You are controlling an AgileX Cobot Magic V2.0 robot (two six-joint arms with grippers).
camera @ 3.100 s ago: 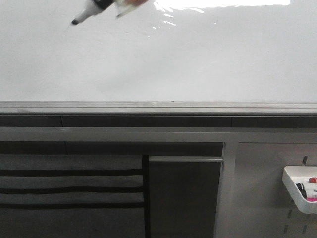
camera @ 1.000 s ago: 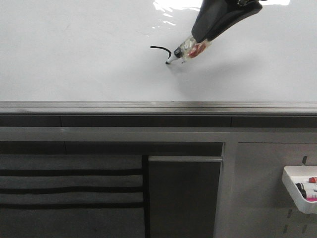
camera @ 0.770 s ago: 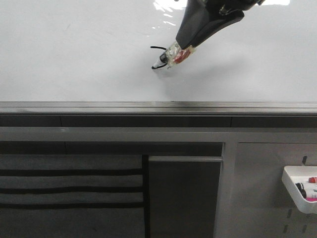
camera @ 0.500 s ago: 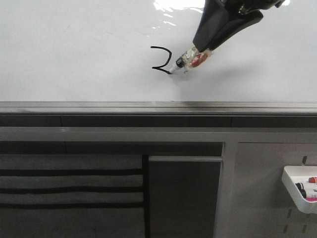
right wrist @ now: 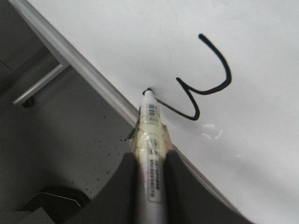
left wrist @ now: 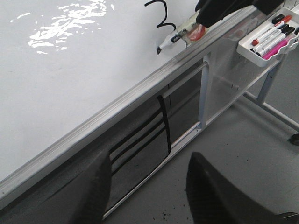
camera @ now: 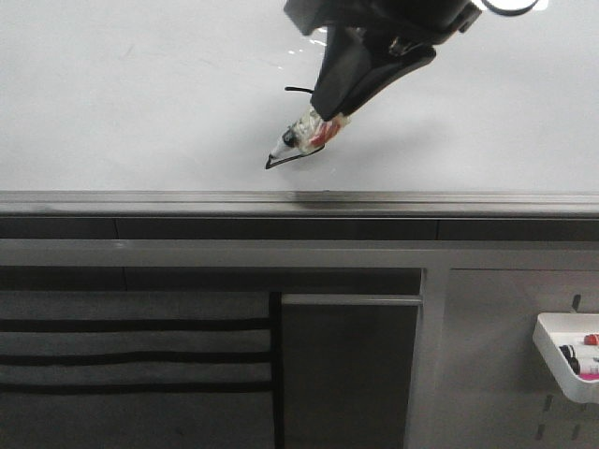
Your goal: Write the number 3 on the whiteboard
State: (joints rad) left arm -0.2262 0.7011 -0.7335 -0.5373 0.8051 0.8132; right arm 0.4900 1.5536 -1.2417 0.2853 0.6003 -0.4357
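Note:
The whiteboard point(camera: 140, 94) fills the upper front view, with a grey edge rail point(camera: 187, 201) below it. A black number 3 point(right wrist: 205, 84) is drawn on it; it also shows in the left wrist view point(left wrist: 161, 14). In the front view only its top end point(camera: 297, 91) and tail point(camera: 292, 160) show beside the arm. My right gripper point(right wrist: 150, 161) is shut on a taped marker point(right wrist: 150, 126), its tip point(camera: 271, 163) touching the board at the tail's end near the rail. My left gripper point(left wrist: 149, 186) is open and empty, away from the board over the floor.
A white tray point(camera: 569, 351) with several markers hangs at the lower right on the frame; it also shows in the left wrist view point(left wrist: 268, 35). Below the board are a grey frame, dark panels and a striped panel point(camera: 131, 355).
The marker has swept down and left from the middle of the 3, drawing the lower curve and a long tail toward the rail. The right arm now covers most of the digit.

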